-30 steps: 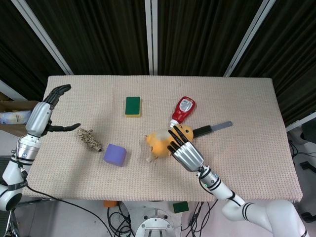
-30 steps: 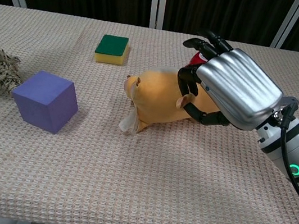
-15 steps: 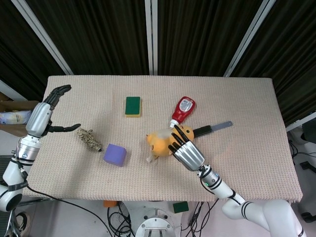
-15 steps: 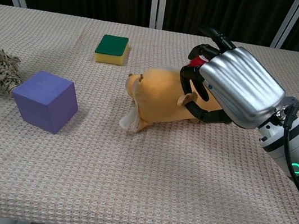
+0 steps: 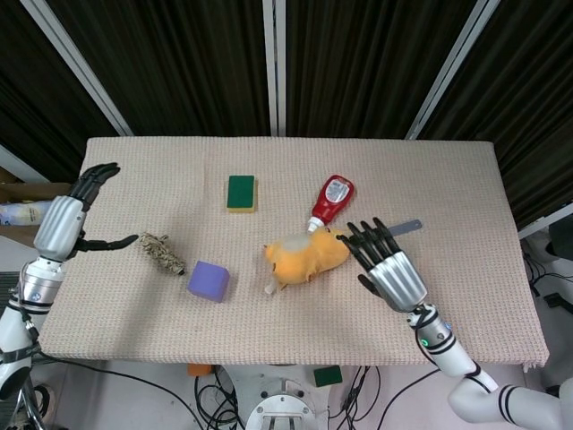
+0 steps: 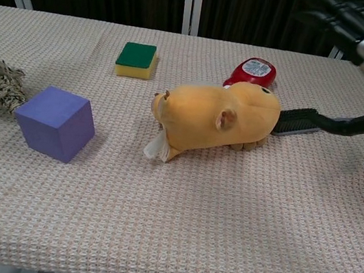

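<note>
Plush toy: one, lying free; right hand beside it, fingers spread, empty; left hand spread, empty.

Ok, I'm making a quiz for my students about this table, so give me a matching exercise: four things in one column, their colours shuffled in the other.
Things:
1. cube
2. sponge
3. sauce bottle
4. plush toy

Colours:
A. red with a white cap
B. orange-yellow
C. purple
D. green on top, yellow beneath

Pairs: 1-C, 2-D, 3-A, 4-B
</note>
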